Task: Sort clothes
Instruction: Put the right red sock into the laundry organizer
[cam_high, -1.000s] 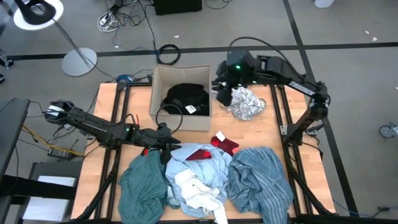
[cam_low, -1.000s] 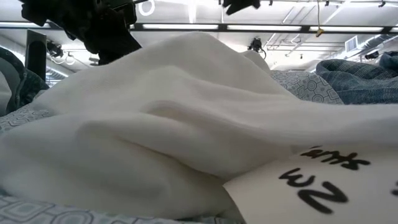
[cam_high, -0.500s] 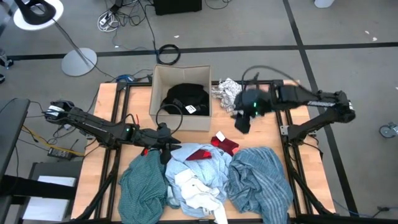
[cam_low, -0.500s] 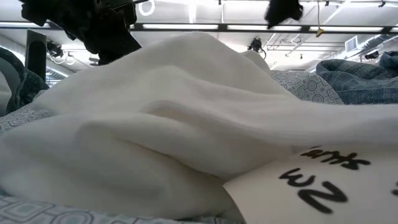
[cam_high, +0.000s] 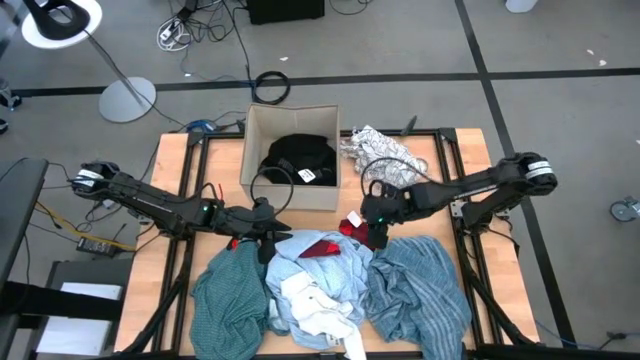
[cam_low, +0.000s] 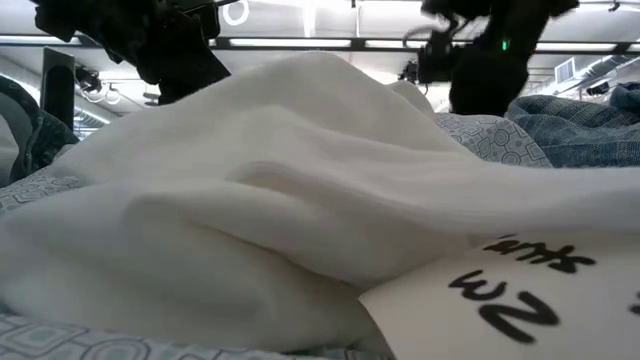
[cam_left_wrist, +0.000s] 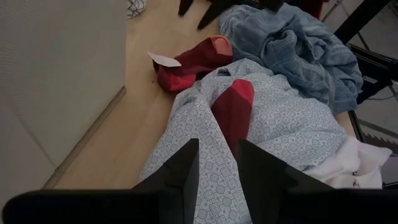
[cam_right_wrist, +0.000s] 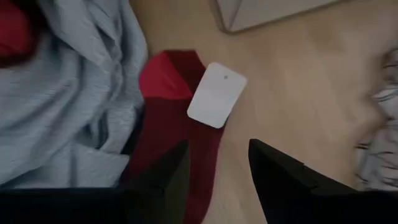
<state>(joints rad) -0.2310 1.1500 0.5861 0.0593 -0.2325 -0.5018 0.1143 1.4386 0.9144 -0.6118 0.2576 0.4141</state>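
The clothes lie in a pile at the table's near side: teal (cam_high: 228, 300), light blue (cam_high: 325, 262), white (cam_high: 315, 305) and grey-blue striped (cam_high: 420, 288). A red garment (cam_high: 362, 232) with a white tag (cam_right_wrist: 216, 94) lies on the wood just beyond the pile. A white garment with black pattern (cam_high: 378, 155) lies to the right of the cardboard box (cam_high: 252, 150), and a black one (cam_high: 298, 155) sits inside it. My right gripper (cam_high: 378, 222) hangs open over the red garment, fingers pointing steeply down. My left gripper (cam_high: 262, 228) stands open above the light blue garment's far edge, holding nothing.
The box stands at the table's far middle, close to both grippers. Bare wood (cam_high: 420, 215) shows between the box and the pile. In the low view the white garment (cam_low: 300, 200) and a paper tag (cam_low: 520, 290) fill the foreground. Cables and a lamp base lie on the floor beyond.
My right gripper has swung from over the patterned garment next to the box down and toward the table's near edge, tipping more steeply downward, and now hangs over the red garment. The patterned garment stays on the table beside the box.
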